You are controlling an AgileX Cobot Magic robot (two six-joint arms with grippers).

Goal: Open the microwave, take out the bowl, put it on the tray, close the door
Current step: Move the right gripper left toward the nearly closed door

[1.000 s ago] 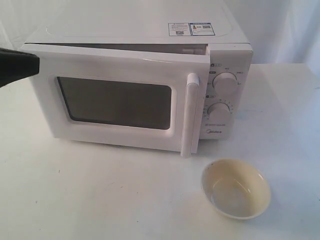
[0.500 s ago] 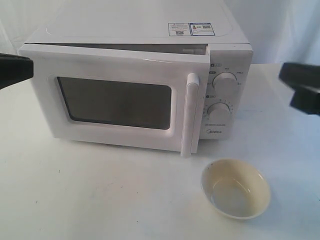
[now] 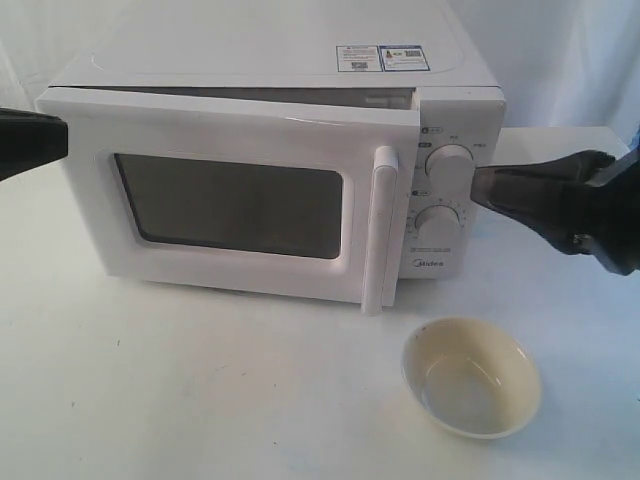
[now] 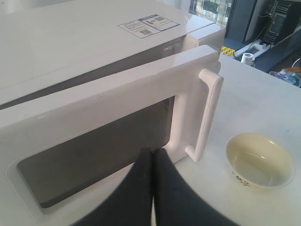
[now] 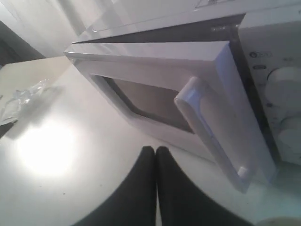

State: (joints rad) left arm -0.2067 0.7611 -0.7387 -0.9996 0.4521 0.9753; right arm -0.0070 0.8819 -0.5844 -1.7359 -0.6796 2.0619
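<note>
Both the left gripper point(image 4: 152, 153) and right gripper point(image 5: 155, 150) have jaws pressed together. Bowl's point(image 3: 471, 377) on the table point(image 3: 200, 400) at 5 o'clock from the microwave point(image 3: 270, 50), door point(image 3: 230, 130) ajar. Right one's at 3 o'clock by the dials point(image 3: 450, 168), so it might knock one instead of shoving the door.

Left pincer point(image 4: 151, 153): jaws pressed together, nothing held between them. In the exterior view it enters at the left edge, roughly level, with its tip pointing right.

Right pincer point(image 5: 155, 150): jaws likewise closed and empty. In the exterior view it reaches in from the right edge, tip pointing left.
</note>
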